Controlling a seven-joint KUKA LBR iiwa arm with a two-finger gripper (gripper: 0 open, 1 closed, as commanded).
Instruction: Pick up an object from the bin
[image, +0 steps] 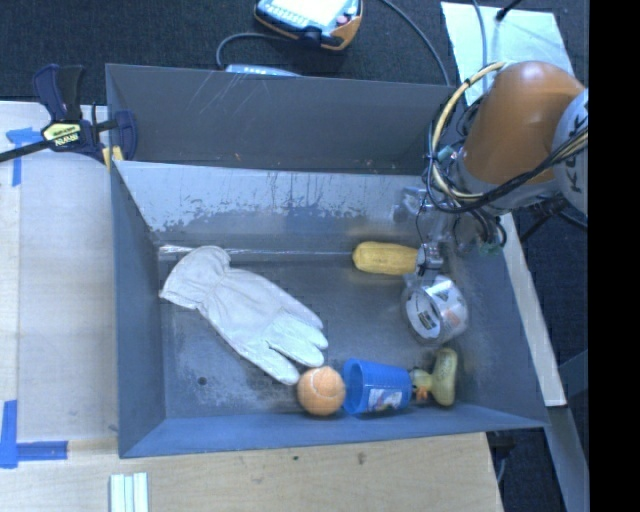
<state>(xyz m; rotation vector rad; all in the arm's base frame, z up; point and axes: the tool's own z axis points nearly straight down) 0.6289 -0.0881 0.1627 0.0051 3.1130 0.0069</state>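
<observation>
Sprawling over the left floor of the grey bin (135, 340) lies a white glove (250, 315). The gripper (431, 258), open or closed I cannot tell, hangs at the right end of a yellow corn-like piece (385, 259) by the back wall, just behind a shiny tape roll (435, 309); a blue cup (378, 388), an orange ball (321, 391) and a small yellowish toy (443, 376) line the front wall.

Gripper (431, 260) beside yellow cob (384, 259) & tape roll (436, 308).

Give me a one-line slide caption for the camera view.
Gripper beside a yellow oblong thing at the right of the grey bin; white glove, orange ball and blue cup lie apart.
</observation>
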